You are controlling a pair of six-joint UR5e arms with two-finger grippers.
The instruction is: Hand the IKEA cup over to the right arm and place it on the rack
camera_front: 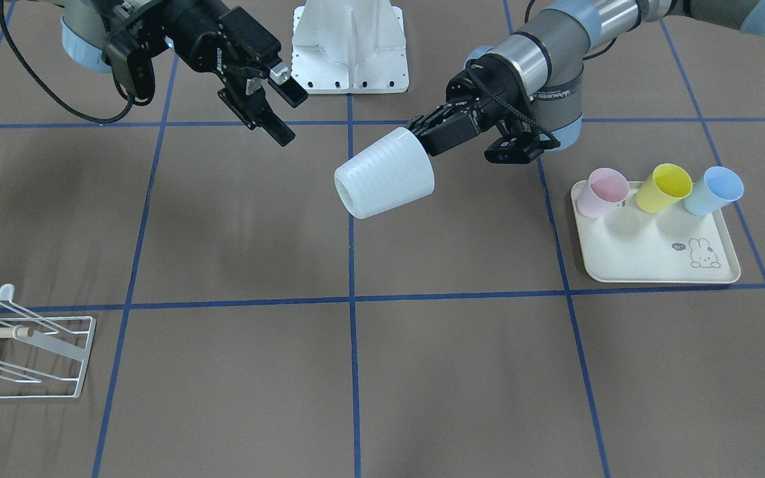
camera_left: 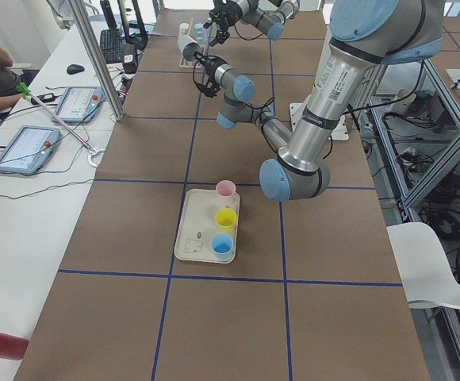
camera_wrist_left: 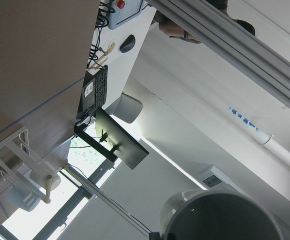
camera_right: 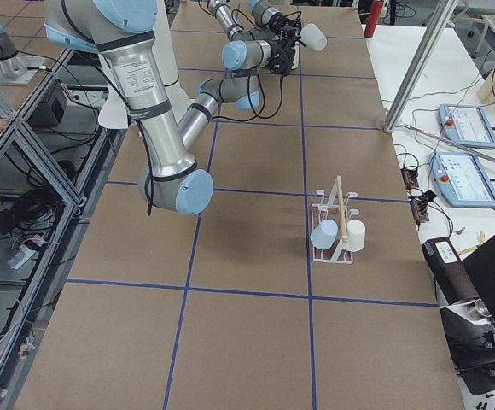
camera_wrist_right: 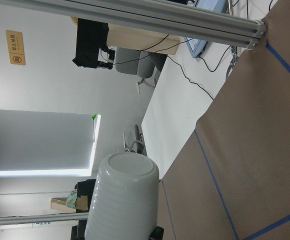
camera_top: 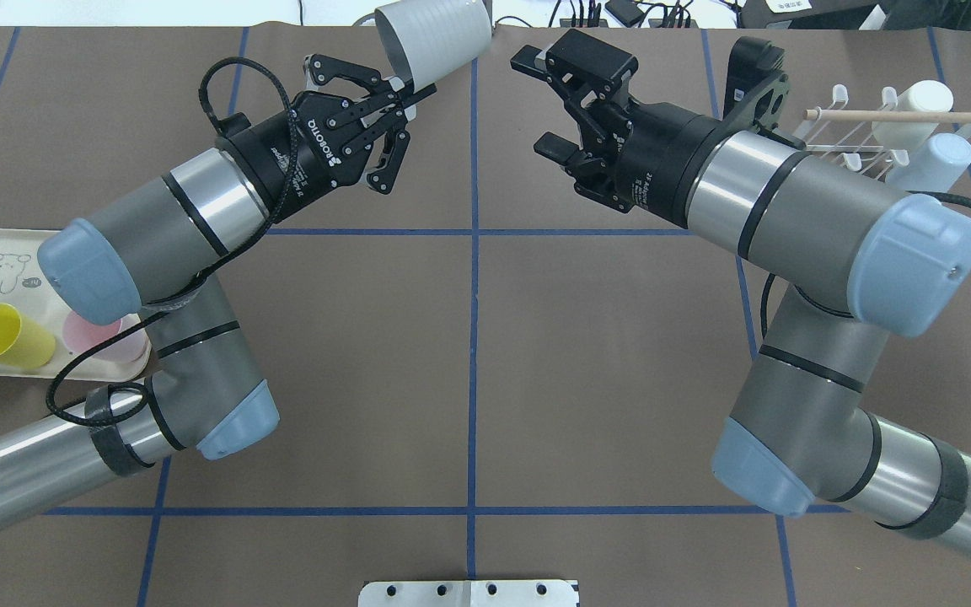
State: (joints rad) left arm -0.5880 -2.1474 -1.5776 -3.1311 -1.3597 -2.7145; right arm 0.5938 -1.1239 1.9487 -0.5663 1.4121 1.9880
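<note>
Left gripper (camera_front: 424,138) pinching IKEA cup (camera_front: 386,176) rim | right gripper (camera_front: 289,114) wide, apart from cup

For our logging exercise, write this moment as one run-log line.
stage: pre-handover | left gripper: shut on white cup, held aloft | right gripper: open, facing cup, not touching | rack: not yet reached

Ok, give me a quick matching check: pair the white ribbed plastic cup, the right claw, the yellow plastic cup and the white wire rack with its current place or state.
1 white ribbed plastic cup
2 right claw
3 yellow plastic cup
4 white wire rack with wooden dowel

A carries a pale blue cup and a plain white cup
B open, empty
C gripped in the left claw, off the table
D on the cream rabbit-printed tray

Pairs: 1-C, 2-B, 3-D, 4-A
</note>
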